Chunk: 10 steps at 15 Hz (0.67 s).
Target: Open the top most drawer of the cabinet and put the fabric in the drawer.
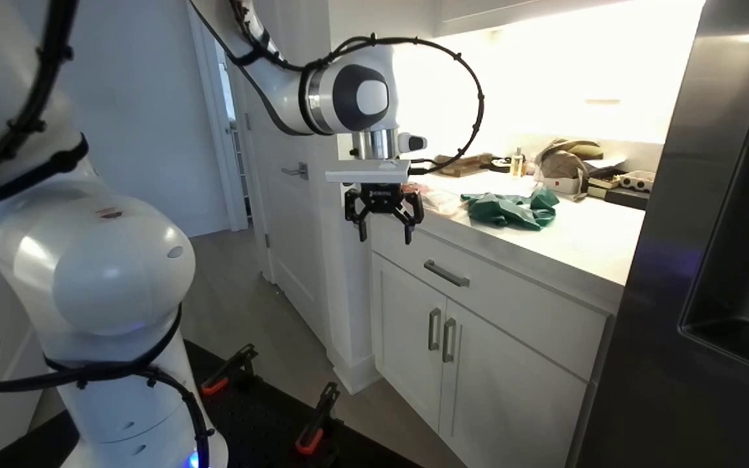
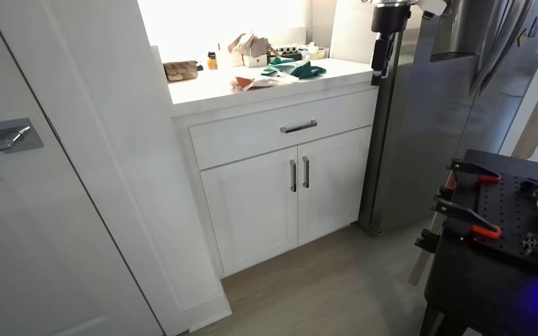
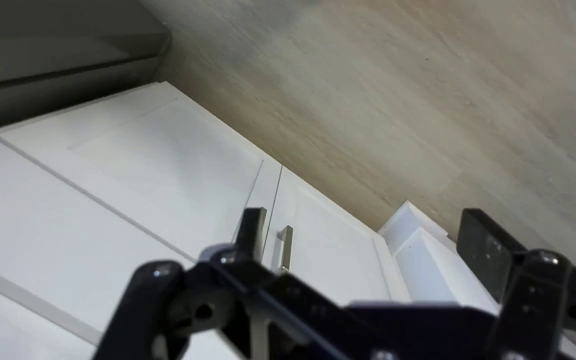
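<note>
Your gripper (image 1: 385,235) hangs pointing down, fingers (image 1: 407,234) parted, nothing between them. The green fabric (image 1: 511,210) lies on the worktop (image 1: 582,237), above the closed top drawer (image 2: 266,134) and well apart from the gripper. Your likeliest trouble is at the drawer handle (image 2: 298,127): in the wrist view the line between your fingertips slants across the cabinet (image 1: 498,354) front, so if you go down without turning, one finger may strike the drawer front, or the grip may sit askew and slip when you pull. Pull off-line and the drawer could bind. Later, a shallow pinch on the fabric might leave a fold trailing over the drawer's edge, or sweep up the pale packaging (image 2: 269,82) to its near left; whether those two touch, I can't tell. The handle's long axis runs left to right, level along the drawer. The fabric is a crumpled heap with no clear pointing end; its longer way looks left to right too, roughly along the worktop.
</note>
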Tool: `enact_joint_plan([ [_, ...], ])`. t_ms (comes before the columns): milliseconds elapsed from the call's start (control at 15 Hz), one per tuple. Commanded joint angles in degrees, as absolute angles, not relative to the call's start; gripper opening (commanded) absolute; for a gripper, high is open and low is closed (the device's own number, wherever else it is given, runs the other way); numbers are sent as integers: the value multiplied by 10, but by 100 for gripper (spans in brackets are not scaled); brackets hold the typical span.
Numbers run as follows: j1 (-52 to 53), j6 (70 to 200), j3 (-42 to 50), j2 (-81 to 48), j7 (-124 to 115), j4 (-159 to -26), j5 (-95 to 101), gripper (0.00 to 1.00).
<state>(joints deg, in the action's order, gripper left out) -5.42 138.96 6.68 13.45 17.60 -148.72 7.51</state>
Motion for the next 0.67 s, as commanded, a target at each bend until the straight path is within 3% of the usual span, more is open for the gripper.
enact_joint_plan([
  [0, -55, 1456, 41, 62, 159, -1475, 178, 100],
  [267, -81, 1495, -7, 19, 48, -1467, 391, 100],
  [600, -55, 1495, 3, -4, -126, -1455, 653, 100],
])
